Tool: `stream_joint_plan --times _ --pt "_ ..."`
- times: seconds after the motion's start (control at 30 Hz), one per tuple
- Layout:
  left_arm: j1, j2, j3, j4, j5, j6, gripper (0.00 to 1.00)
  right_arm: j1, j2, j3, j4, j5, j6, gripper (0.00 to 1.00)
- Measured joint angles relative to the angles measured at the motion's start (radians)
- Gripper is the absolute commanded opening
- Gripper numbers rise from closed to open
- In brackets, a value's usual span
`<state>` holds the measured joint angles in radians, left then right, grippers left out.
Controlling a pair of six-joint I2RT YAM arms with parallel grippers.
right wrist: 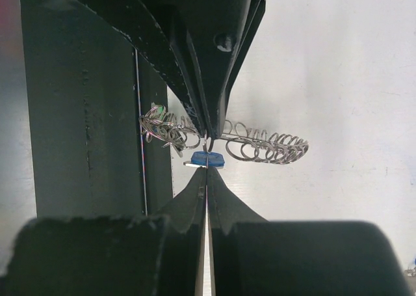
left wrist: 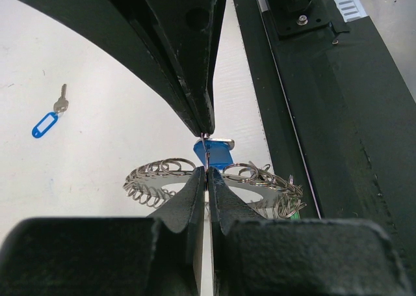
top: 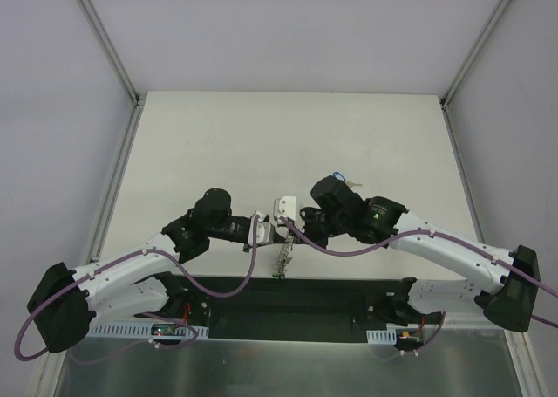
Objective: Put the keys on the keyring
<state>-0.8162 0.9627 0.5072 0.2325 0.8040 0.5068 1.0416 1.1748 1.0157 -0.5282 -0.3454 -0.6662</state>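
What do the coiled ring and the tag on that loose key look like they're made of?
The keyring looks like bare metal wire: silvery, shiny, wound in open loops with bright glints. The tag is probably plastic: even saturated blue with a pale window. The loose key itself looks dull grey metal.

This looks like a robotics lab test cell. A bare off-white table [top: 261, 135] is boxed in by plain white panels [top: 288, 30] set in aluminium struts [top: 105, 44]. A left arm [top: 131, 270] and a right arm [top: 453, 253], white and black, are bolted to a dark base plate [top: 296, 297] at the near edge, and loose purple cables [top: 344, 253] loop between them.
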Motion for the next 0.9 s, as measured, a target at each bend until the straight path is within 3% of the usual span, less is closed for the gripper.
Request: stream_joint_plan --times 0.9 --pt "0.0 0.007 0.0 0.014 0.0 -0.029 0.0 0.027 0.01 0.0 -0.001 0.047 -0.001 0.01"
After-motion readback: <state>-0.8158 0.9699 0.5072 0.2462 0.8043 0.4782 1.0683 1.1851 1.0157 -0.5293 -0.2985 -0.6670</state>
